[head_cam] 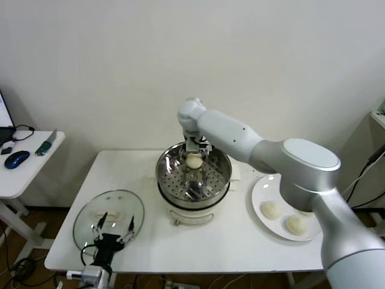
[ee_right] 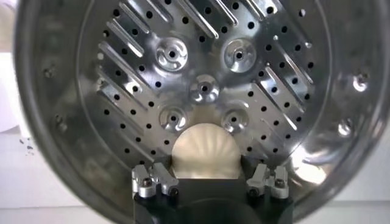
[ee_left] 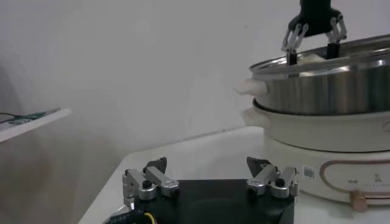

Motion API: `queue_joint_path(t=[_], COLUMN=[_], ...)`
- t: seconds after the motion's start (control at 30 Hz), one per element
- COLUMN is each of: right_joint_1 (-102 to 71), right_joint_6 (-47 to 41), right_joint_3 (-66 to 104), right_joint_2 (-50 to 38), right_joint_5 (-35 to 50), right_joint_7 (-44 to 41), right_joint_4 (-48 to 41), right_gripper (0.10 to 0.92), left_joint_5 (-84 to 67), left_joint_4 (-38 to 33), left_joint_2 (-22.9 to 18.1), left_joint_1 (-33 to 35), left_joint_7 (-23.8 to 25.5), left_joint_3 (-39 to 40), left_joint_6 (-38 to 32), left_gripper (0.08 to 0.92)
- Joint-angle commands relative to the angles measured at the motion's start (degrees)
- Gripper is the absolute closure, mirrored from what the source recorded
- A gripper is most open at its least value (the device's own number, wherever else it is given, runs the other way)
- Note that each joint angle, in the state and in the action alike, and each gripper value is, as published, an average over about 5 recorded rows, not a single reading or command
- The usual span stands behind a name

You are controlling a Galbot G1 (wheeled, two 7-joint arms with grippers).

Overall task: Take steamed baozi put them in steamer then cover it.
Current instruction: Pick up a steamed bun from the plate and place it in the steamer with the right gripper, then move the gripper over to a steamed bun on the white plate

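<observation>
In the centre of the head view, one steamed baozi (head_cam: 194, 161) sits between the fingers of the right gripper (head_cam: 194, 158), low inside the steamer (head_cam: 224, 179). In the right wrist view the fingers stand spread on either side of the bun (ee_right: 204, 152), apart from its sides, so the gripper looks released; whether the bun already rests on the perforated floor I cannot tell, though it appears to be at or just above it. The arm reaches in from above the far rim, probably so the bun comes down in the middle of the basket and leaves room around it for the others.

At the right of the head view, three more buns (head_cam: 271, 210) (head_cam: 295, 224) wait on a white plate (head_cam: 258, 191), near the steamer. The cover (head_cam: 114, 208) lies flat on the bench (head_cam: 240, 241) at lower left, clear of the open basket until loading is done. The left gripper (head_cam: 113, 230) hovers spread wide over the lid's near edge, holding nothing, seemingly staged for the covering step.
</observation>
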Motion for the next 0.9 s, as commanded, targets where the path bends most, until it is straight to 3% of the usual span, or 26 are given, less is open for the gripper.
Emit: queue_joint_path(t=[0.03,0.2,0.47,0.57,0.7,0.9], right_joint_1=[-1.0,1.8,9.9,14.0,19.3,20.5], right_joint_6=[0.9,0.9,-5.2,-13.3,-30.7,-50.6], right_joint_3=[0.8,1.5,-3.5,-10.2,-20.3,-23.9], right_joint_2=[0.9,-1.3,-10.3,-16.0,-25.8,-40.4], right_joint_5=[-1.4,2.5,21.2,32.4,48.1,60.8], right_joint_7=[-0.2,-2.6,-6.1,-2.6,3.3,5.0], right_joint_4=[-1.8,0.7,9.8,13.7,21.7,32.3], right_gripper=[0.208,0.203,0.203,0.203,0.203,0.203], left_joint_5=[0.0,0.2,0.2,0.3,0.3,0.4], left_joint_4=[-0.9,-1.2,-1.0,-1.5,-2.3,-3.0], left_joint_2=[-0.5,-0.7,-0.5,-0.4,-0.3,-0.2], left_joint_1=[0.1,0.4,1.1,1.3,1.5,1.6], left_joint_7=[-0.1,-0.1,-0.1,-0.1,-0.1,-0.1], left_joint_3=[0.3,0.3,0.3,0.3,0.4,0.7], left_joint_6=[0.6,0.7,0.3,0.3,0.4,0.4], left_gripper=[0.177,0.177,0.177,0.177,0.177,0.177])
